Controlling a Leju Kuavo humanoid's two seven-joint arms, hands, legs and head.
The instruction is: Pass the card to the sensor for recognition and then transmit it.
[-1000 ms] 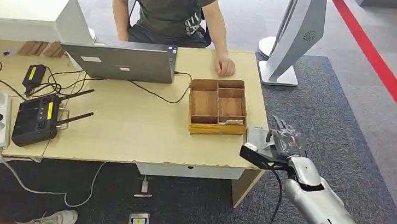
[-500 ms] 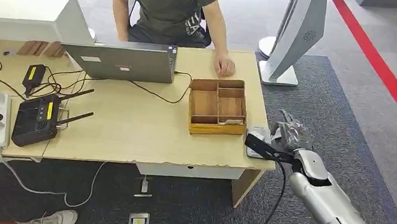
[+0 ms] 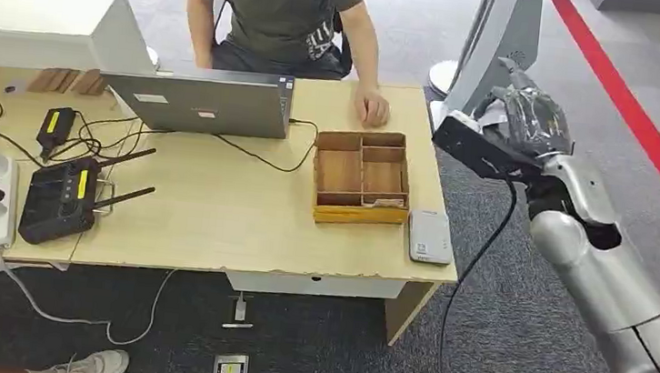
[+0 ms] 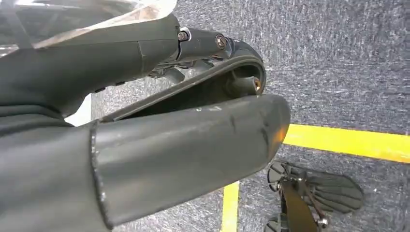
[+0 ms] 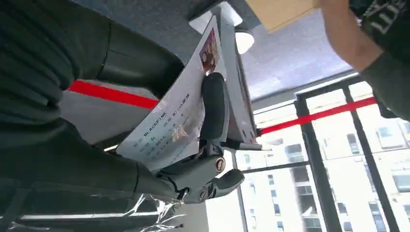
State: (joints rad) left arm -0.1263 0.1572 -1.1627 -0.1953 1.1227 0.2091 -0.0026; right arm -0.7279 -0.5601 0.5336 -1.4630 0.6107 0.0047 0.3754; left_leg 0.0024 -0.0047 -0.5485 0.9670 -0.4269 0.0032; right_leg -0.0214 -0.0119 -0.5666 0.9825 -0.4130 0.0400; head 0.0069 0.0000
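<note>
Head view: right hand (image 3: pixel 522 123) is raised off the desk's (image 3: pixel 240 224) right edge, above the sensor (image 3: pixel 430 235) lying on the desk corner.
Right wrist view: card (image 5: pixel 171 113) is pinched between thumb and fingers (image 5: pixel 214 106).
Left wrist view: left hand (image 4: pixel 159 121) is hung above carpet; grip state cannot be told.

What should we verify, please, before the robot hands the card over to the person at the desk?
1. Card held by right hand: ok, thumb and fingers clamp it.
2. Card already read by the sensor: cannot tell.
3. Person's hand ready to receive: not ok, resting on the table.
4. Path clear: ok, white stand sits close beside the hand but not in the way.
5. Left hand out of the way: ok, hanging above the floor.
</note>
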